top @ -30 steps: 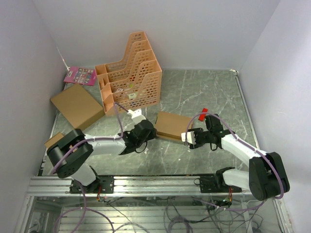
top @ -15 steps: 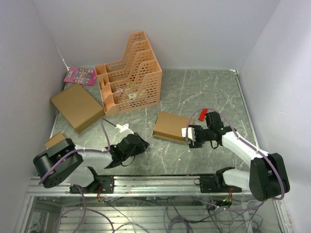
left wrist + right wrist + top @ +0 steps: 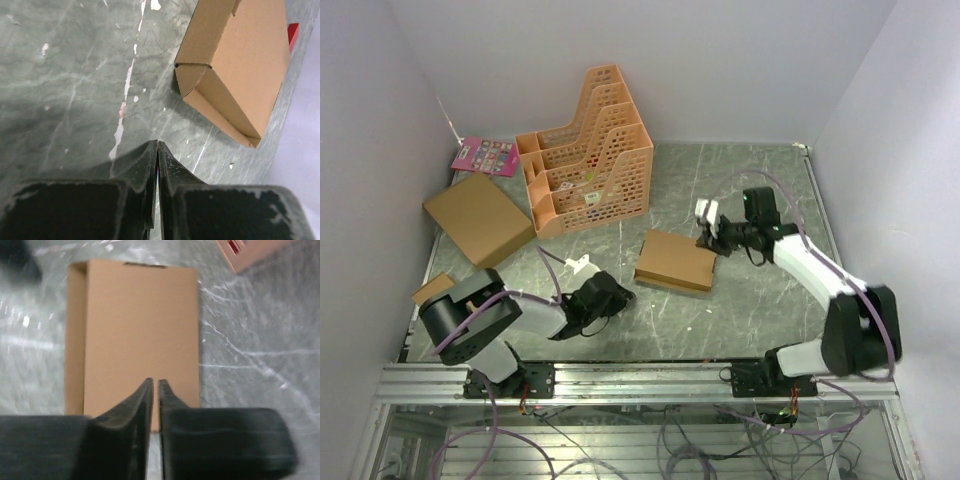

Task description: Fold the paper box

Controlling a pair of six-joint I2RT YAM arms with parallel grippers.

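Observation:
The paper box [image 3: 675, 262] lies closed and flat in the middle of the table, a plain brown cardboard box. It shows in the left wrist view [image 3: 235, 65] and in the right wrist view [image 3: 140, 320]. My left gripper [image 3: 623, 293] is shut and empty, low over the table a short way left of the box; in its own view the fingertips [image 3: 157, 145] point at bare table. My right gripper [image 3: 710, 238] is shut and empty, above the box's far right corner; its fingertips [image 3: 154, 382] hang over the box's lid.
An orange file organiser [image 3: 588, 150] stands at the back, its corner in the right wrist view [image 3: 250, 252]. A larger flat cardboard box [image 3: 478, 220], a smaller cardboard box [image 3: 432, 290] and a pink card [image 3: 485, 155] lie at the left. A red piece [image 3: 292, 35] lies beyond the paper box.
My left gripper has pulled back from the box's left edge toward the near left. My right gripper has left the box's near right edge and moved up to its far right corner.

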